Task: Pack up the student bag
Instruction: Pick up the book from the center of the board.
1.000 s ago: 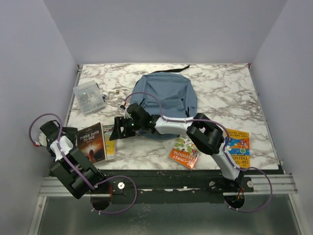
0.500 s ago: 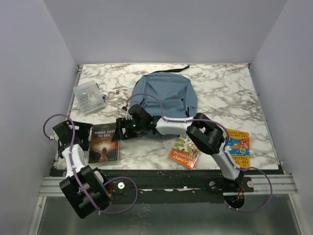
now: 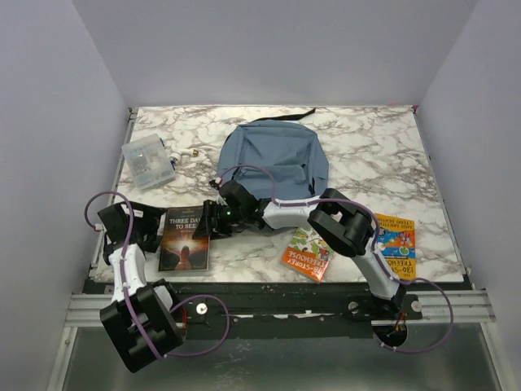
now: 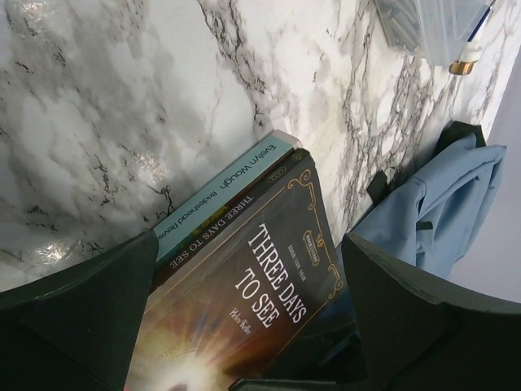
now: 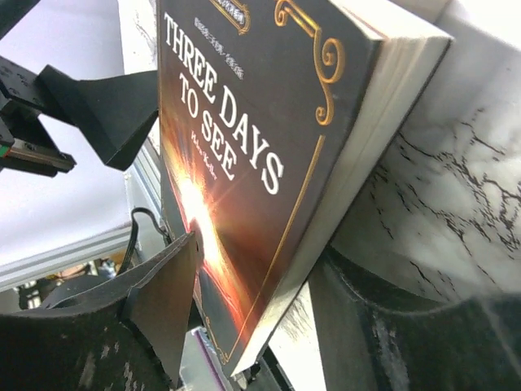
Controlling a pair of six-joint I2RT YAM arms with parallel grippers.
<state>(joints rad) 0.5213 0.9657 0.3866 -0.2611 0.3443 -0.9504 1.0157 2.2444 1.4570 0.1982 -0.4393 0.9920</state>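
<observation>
Pictured on a marble table (image 3: 366, 138): the student bag (image 3: 277, 163), flat toward the back centre. Just in front and left of it, a dark paperback (image 3: 185, 240), "Three Days to See", stacked on a teal book (image 4: 224, 191). Left gripper (image 3: 156, 230) spread wide, fingers both left of the stack. Right gripper (image 3: 210, 220) straddling the paperback's opposite edge, seemingly in contact; not yet clenched. Near the front edge, right of the bag, two colourful children's books (image 3: 307, 251).
</observation>
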